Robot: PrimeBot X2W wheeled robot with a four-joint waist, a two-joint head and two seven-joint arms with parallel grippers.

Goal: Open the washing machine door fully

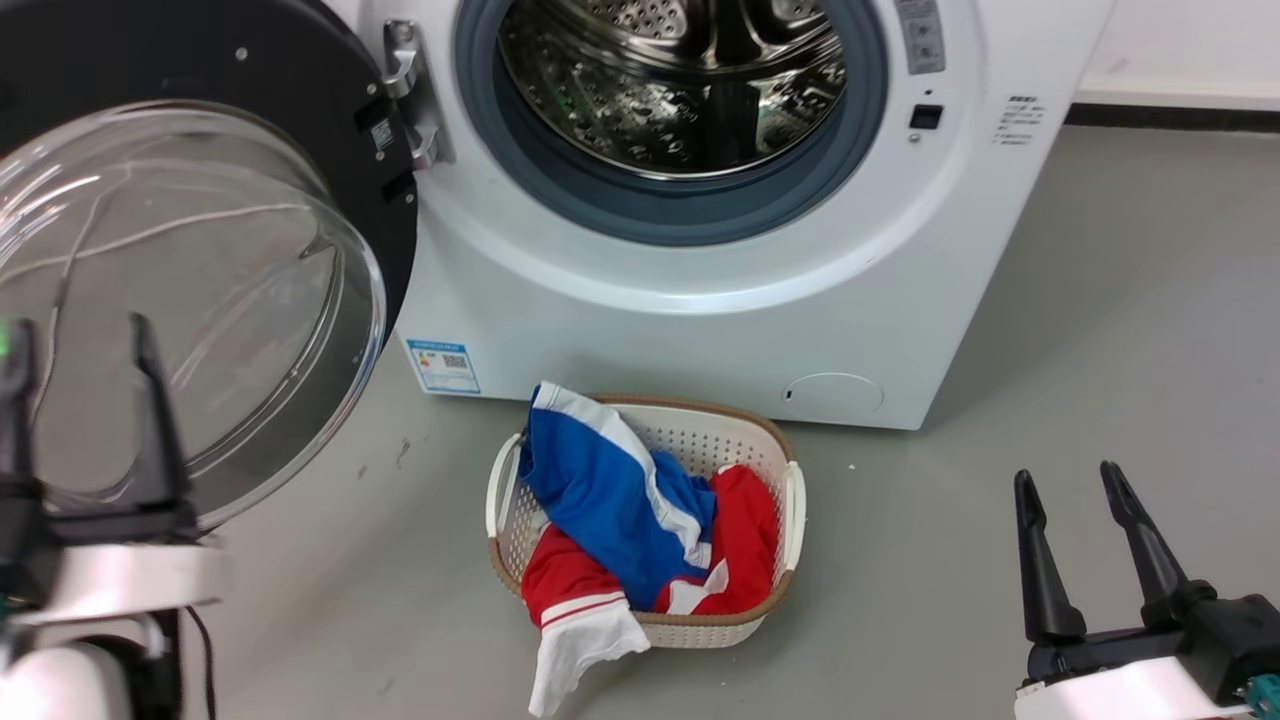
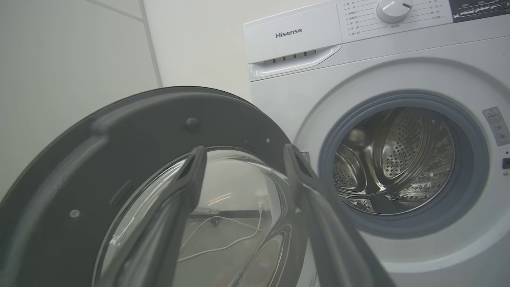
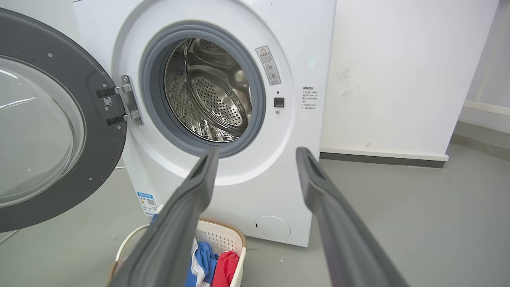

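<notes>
Left gripper (image 1: 78, 340) is hovering with its fingers spread apart and empty, close before the washing machine door (image 1: 250, 250), which is standing swung wide off the left side of the washing machine (image 1: 700, 320). Right gripper (image 1: 1068, 480) is likewise gaping empty, hanging well off the washing machine's front right corner.

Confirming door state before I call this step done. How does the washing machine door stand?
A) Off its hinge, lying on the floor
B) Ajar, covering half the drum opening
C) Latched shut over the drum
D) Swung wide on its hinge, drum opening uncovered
D: the washing machine door hangs out to the side on its silver hinge, and the whole grey gasket and steel drum show uncovered.
</notes>
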